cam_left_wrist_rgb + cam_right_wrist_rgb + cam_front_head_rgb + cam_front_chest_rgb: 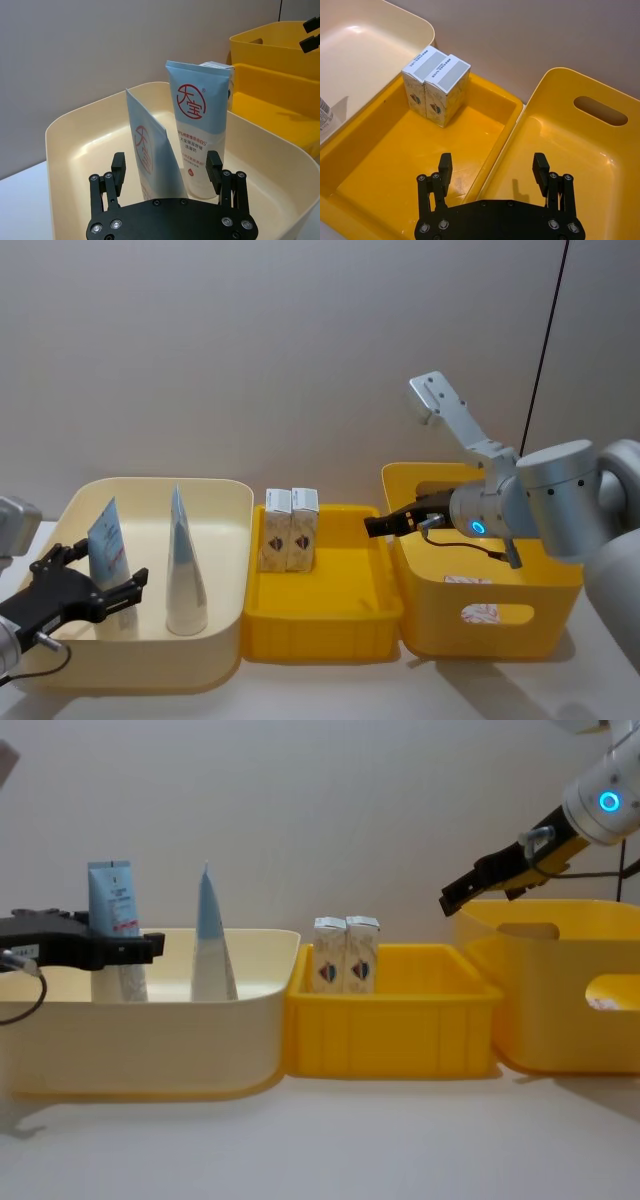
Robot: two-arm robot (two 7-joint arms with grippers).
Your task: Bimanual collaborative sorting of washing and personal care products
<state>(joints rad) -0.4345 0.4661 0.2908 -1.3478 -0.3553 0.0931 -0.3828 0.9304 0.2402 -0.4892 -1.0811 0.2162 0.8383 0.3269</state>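
Light-blue squeeze tubes stand upright on their whitish bases inside the cream tub (130, 655). The first tube (108, 538) is toward the tub's 9 o'clock side, and the second tube (185, 570), edge-on in the head view, is at its 3 o'clock and apart from it. In the left wrist view the second tube shows a red round emblem on its face. The left gripper (166, 160) reaches into the tub from 8 o'clock. Its black fingers are spread wide with the first tube between them, and neither pad visibly presses on it. At the cream tub's 3 o'clock sits the shallow yellow tray (330, 590), touching it. Two cream-white cartons stand in the tray's 11 o'clock corner, the left carton (276, 532) and the right carton (304, 530), pressed side by side with their blue-red emblems facing 6 o'clock. A deep yellow tub (430, 610) with a handle slot adjoins the tray at 3 o'clock. The right gripper (492, 167) hangs above the shared wall of the tray and the deep tub, pointing toward 9 o'clock. Its fingers are parted and hold nothing. All three containers rest on a white table (330, 690) before a plain grey wall (250, 360).
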